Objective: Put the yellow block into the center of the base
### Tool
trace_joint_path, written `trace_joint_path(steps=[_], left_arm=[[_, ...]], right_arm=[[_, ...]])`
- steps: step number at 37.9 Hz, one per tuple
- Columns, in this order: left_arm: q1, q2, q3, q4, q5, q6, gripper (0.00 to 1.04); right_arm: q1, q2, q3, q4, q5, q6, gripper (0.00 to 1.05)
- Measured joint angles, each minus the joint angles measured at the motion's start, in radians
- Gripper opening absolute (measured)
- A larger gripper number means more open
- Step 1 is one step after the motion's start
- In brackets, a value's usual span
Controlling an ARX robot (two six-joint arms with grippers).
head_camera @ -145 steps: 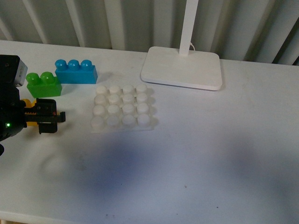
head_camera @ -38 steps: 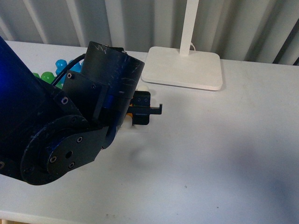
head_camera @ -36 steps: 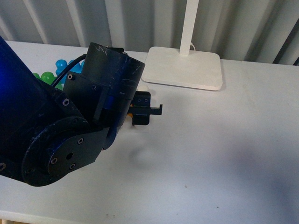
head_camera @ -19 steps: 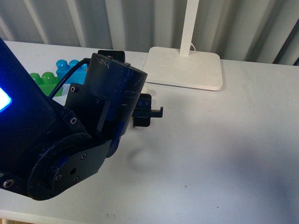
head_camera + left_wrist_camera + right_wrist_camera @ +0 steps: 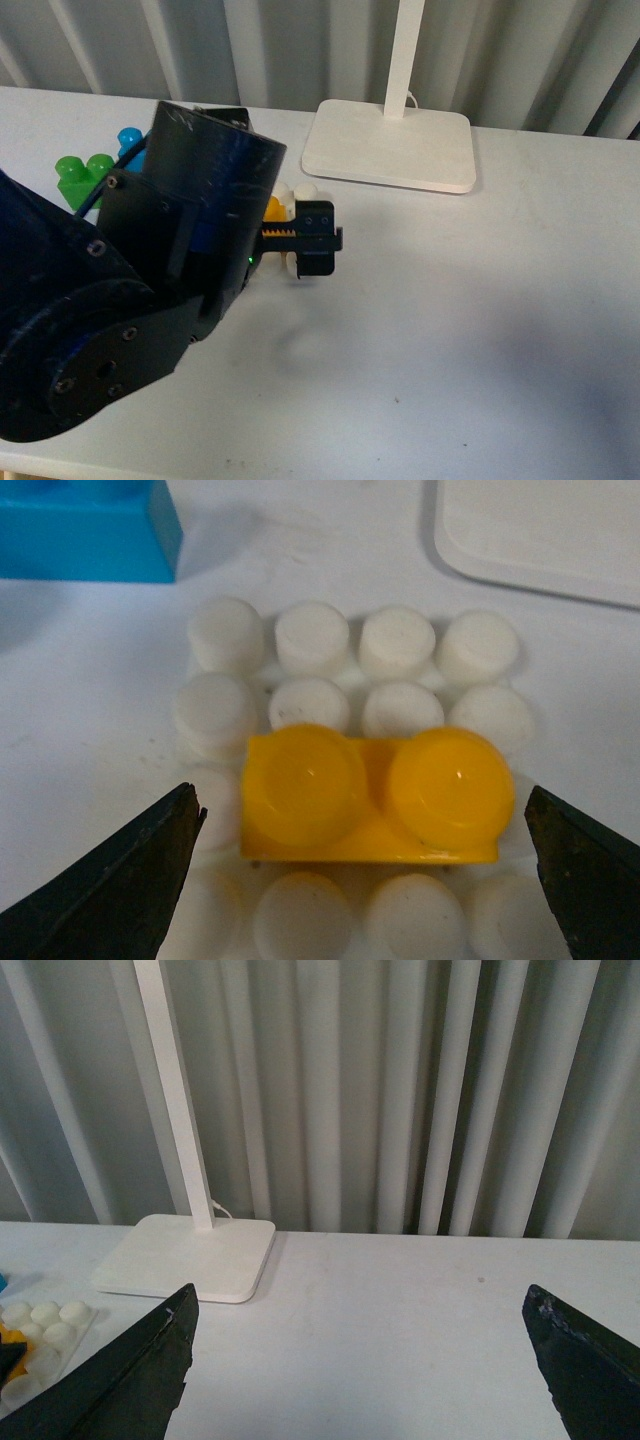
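The yellow block (image 5: 370, 795) sits on the studded white base (image 5: 310, 635), across two studs of a middle row, its two round studs up. My left gripper (image 5: 360, 802) is open, one finger on each side of the block with a gap on both sides. In the front view my left arm hides most of the base (image 5: 300, 192); the block (image 5: 272, 210) shows just behind the left gripper's fingers (image 5: 318, 235). My right gripper (image 5: 360, 1305) is open and empty above bare table, to the right of the base (image 5: 40, 1335).
The blue brick (image 5: 130, 137) and green brick (image 5: 80, 172) lie at the back left, partly behind my left arm. The blue brick (image 5: 85, 530) lies close to the base. The white lamp foot (image 5: 390, 145) stands behind the base, with its post rising up.
My left arm came from the table's left side to above the base. In the last half second it shifted left, and the yellow block now shows on the base between the jaws.
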Motion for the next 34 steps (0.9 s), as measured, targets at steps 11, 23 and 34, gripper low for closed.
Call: trace_joint_path(steps=[11,23,34], left_arm=[[0.128,-0.259,-0.179,0.082,0.068,-0.020,0.98],[0.389,-0.597,-0.500,0.322,0.252,0.042,0.87],[0.446,-0.836,-0.696,0.444,0.333,0.306,0.24]], right_arm=[[0.000,0.000,0.000,0.000,0.000,0.000,0.95],[0.000,0.000,0.000,0.000,0.000,0.000,0.95],[0.000,0.000,0.000,0.000,0.000,0.000,0.95]])
